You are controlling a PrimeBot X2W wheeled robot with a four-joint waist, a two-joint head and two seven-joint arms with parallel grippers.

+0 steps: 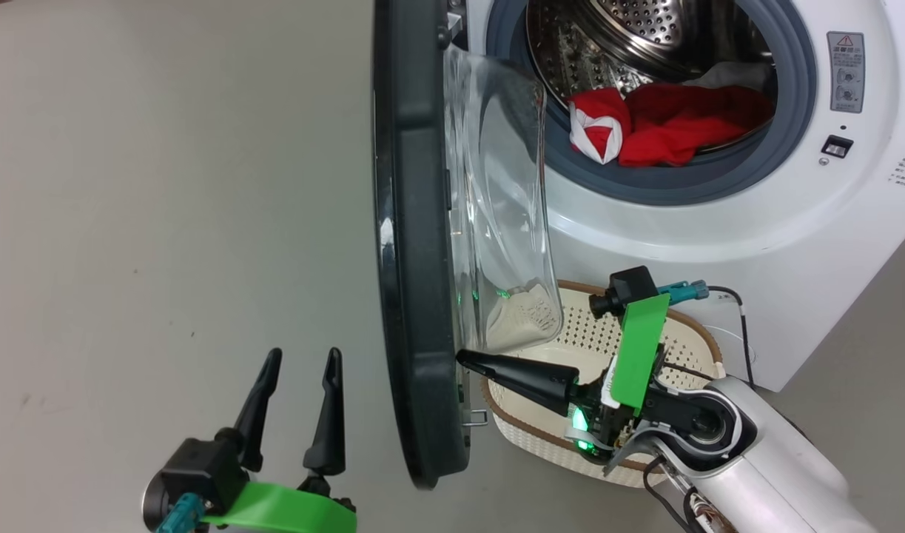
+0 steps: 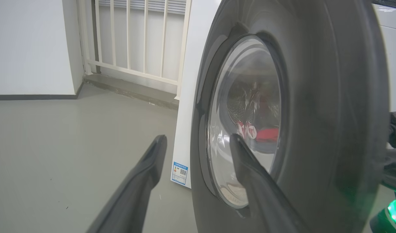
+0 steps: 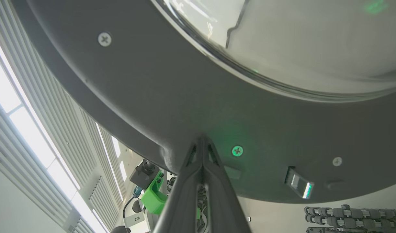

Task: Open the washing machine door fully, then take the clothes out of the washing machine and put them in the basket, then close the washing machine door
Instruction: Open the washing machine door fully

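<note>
Touching the washing machine door: closed right fingers.

- The washing machine is being shown in white, its ring in grey.
- The drum is being seen as steel dotted with holes.
- The clothes are being shown in red with white trim.
- The door is being framed in glossy black.
- The basket is being seen in cream, hole-patterned and brown-rimmed.
- The floor is being shown in grey.

bright even light, soft shadows; glare on the washing machine door; ceiling lights blown out, wrist views bent at edges.
</note>
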